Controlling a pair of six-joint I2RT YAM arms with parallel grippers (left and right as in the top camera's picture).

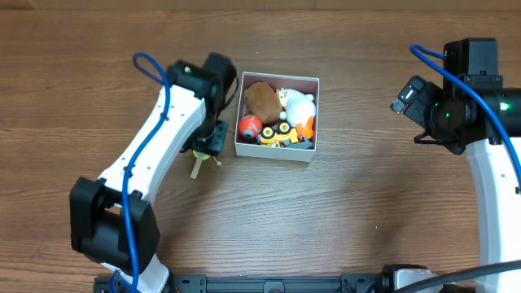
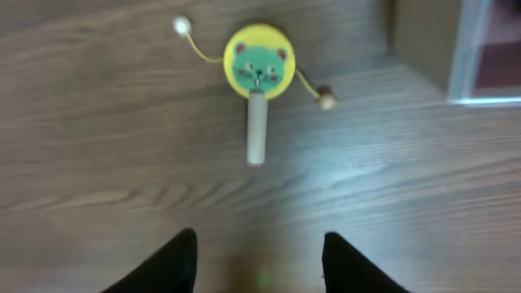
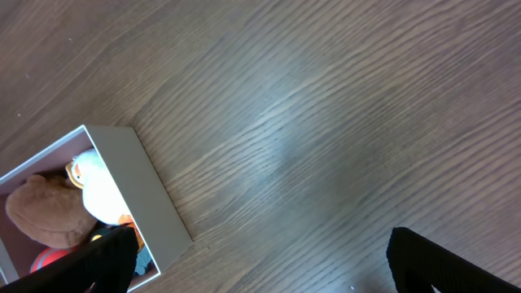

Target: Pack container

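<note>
Fetching what looks like the last loose toy for the container
Container upper centre overhead, already holding toys. Left gripper, fingers apart, hovers above the cat-face rattle beside its left wall; next it should descend and close. Right gripper is spread and empty.

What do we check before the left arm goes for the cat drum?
1. Left gripper open, empty: ok.
2. Cat drum lies flat on the table, apart from the container: ok.
3. Drum handle lines up between the gripper's fingers: ok.
4. Bead strings splay out on both sides, may snag: not ok.
5. Room left in the container: cannot tell, toys cover most of the floor.
6. Right gripper open, away from the container: ok.
</note>
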